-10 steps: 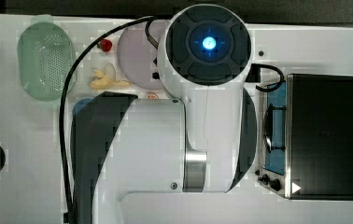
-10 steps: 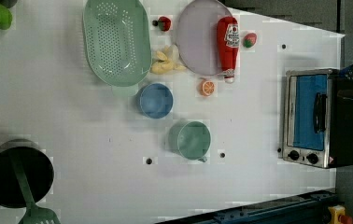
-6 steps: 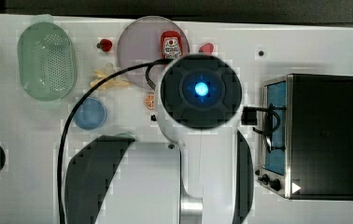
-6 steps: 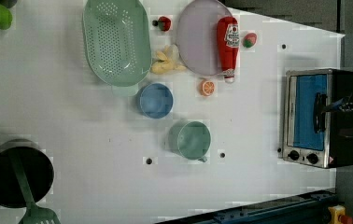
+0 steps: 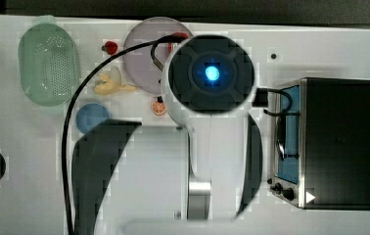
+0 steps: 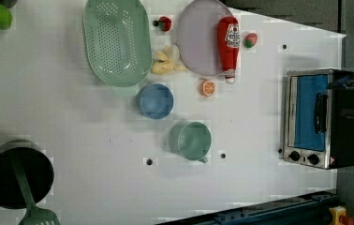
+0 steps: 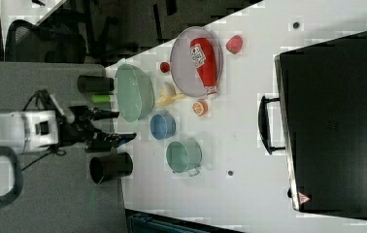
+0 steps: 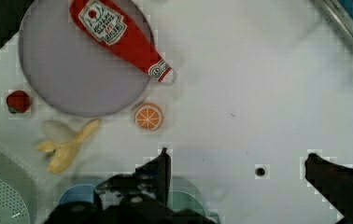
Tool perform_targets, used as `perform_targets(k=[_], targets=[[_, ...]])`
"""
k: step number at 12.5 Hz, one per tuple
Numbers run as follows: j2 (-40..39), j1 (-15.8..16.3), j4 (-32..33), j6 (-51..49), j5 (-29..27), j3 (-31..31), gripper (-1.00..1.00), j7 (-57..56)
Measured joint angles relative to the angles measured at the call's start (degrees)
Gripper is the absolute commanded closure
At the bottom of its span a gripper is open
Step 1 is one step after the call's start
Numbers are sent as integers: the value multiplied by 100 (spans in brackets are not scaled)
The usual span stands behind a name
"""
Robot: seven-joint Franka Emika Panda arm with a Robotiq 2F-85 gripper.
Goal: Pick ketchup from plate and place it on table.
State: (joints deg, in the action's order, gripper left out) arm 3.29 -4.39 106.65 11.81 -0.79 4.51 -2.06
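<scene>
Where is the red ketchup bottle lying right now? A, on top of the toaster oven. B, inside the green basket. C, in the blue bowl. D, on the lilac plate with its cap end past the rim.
D: the ketchup bottle lies along the plate, cap overhanging the rim near the orange slice.

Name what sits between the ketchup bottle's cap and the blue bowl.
The orange slice. In the left view it lies just off the cap end of the ketchup, on the way to the blue bowl.
</scene>
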Motion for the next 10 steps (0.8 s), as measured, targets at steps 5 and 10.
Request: perform_targets(k=[5,10], targets=[[-1014,-5,73,556,18,106,-100,0],[-1890,85,123,1282,33,115,-100,-378]])
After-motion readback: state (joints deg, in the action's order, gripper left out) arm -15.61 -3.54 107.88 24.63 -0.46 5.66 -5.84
